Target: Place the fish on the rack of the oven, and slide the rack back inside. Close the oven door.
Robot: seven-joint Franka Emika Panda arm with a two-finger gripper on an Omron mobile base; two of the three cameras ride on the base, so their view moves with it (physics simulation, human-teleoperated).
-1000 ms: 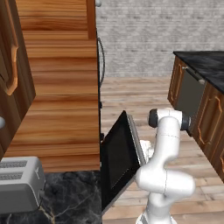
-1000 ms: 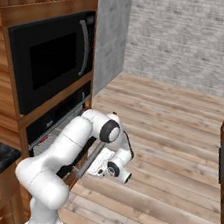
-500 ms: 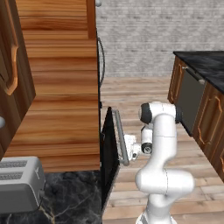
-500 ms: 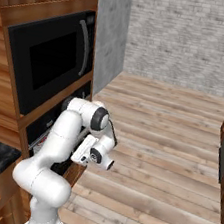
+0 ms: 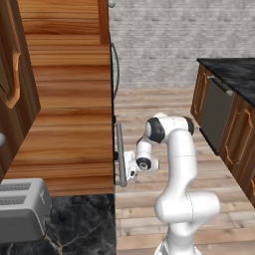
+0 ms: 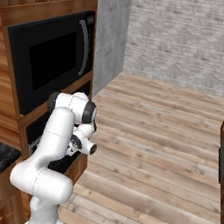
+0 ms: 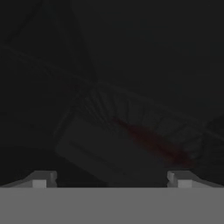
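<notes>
Fingers stand wide apart with nothing between them, their two small grey tips spread to either side at the bottom of the hand view, pointed at the dark glass of the oven door. Through that smoky pane a dull red, elongated fish shows faintly, its long axis running on a slant from the view's upper left to its lower right, lying on the thin wires of the rack inside the cavity; which end is the tail cannot be made out. From the left base view the gripper sits against the door, which stands upright and seen edge-on, its long silver bar handle running vertically just beside the hand. The oven is black, set low in glossy reddish wood cabinetry beneath a black microwave with a curved handle. A silver toaster rests on a black marbled worktop. Pale wood planks cover the floor before a grey brick wall.
</notes>
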